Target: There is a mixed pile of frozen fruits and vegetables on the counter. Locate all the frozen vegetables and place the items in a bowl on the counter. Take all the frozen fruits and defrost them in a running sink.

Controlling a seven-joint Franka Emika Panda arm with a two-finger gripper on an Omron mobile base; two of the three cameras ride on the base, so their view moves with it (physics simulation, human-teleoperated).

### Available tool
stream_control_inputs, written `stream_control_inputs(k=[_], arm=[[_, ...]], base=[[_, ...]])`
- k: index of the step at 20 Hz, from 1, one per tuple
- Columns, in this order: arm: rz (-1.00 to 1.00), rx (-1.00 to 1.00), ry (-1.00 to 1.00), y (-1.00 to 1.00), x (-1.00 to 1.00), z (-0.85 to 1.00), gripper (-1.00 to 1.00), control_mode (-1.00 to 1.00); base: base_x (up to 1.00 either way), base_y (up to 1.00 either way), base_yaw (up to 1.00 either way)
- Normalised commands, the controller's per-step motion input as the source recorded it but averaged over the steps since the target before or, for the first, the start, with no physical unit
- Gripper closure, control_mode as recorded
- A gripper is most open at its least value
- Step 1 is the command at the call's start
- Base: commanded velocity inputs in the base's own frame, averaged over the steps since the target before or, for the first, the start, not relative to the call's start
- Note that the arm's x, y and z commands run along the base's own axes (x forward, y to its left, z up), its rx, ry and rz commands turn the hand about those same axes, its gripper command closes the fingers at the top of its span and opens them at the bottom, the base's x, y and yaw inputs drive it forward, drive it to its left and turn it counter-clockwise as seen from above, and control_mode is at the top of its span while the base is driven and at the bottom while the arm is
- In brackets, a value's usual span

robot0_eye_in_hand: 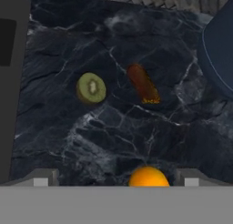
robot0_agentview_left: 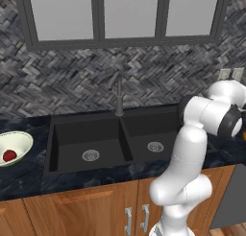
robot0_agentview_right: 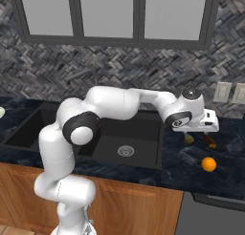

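Below the open hand (robot0_agentview_right: 209, 127), brown oblong (robot0_eye_in_hand: 143, 84).

orange ball (robot0_eye_in_hand: 148, 176) cut off below, oblong item (robot0_agentview_right: 209, 141) fully in view

Glossy marbled stone counter (robot0_eye_in_hand: 113, 127), wooden cabinets (robot0_agentview_left: 96, 206).

No readable text, labels, brands, numbers or signs anywhere: none on the cabinets, wall tiles, sink, bench or the small items lying on it.
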Motion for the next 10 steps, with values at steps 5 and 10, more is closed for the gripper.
stream_control_inputs(k=[5,10], arm=[[0.00,0.00,0.01,-0.07,0.11,-0.15,-1.00,-1.00],[0.00,0.00,0.01,-0.06,0.08,-0.14,-1.00,-1.00]], base=[[0.00,0.00,0.00],[0.00,0.00,0.00]])
